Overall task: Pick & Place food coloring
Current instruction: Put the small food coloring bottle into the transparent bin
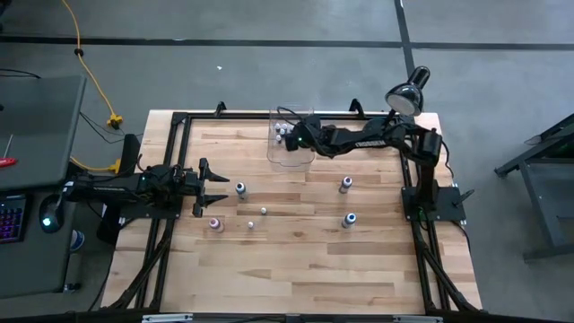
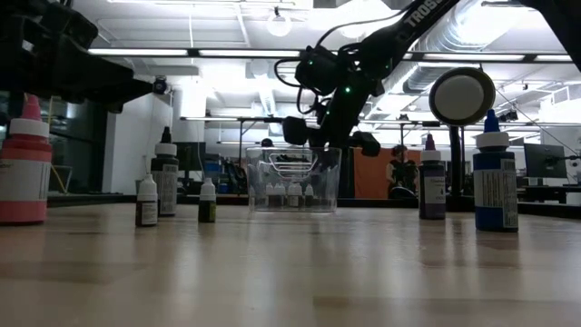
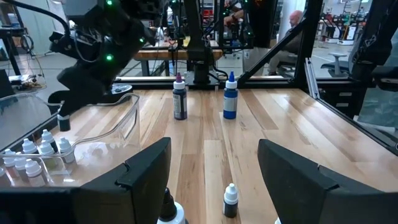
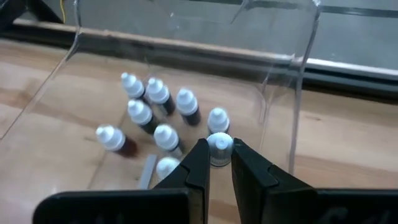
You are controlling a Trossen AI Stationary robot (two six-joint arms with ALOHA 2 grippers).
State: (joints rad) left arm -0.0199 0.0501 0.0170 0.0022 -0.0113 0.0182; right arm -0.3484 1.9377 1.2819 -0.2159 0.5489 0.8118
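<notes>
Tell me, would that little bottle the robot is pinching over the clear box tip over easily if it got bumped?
Probably yes. The bottle in the right gripper looks narrow and taller than wide, so a nudge could topple it. It seems light, since just the fingertips carry it. Inside the clear bin, its neighbours might prop it up.

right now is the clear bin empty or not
Not empty: the clear bin holds several white-capped food coloring bottles standing upright, seen in the right wrist view.

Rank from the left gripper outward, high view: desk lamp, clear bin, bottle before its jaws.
1. Bottle, just ahead of the left gripper.
2. Clear bin, far edge, middle.
3. Desk lamp, far right corner.
</notes>
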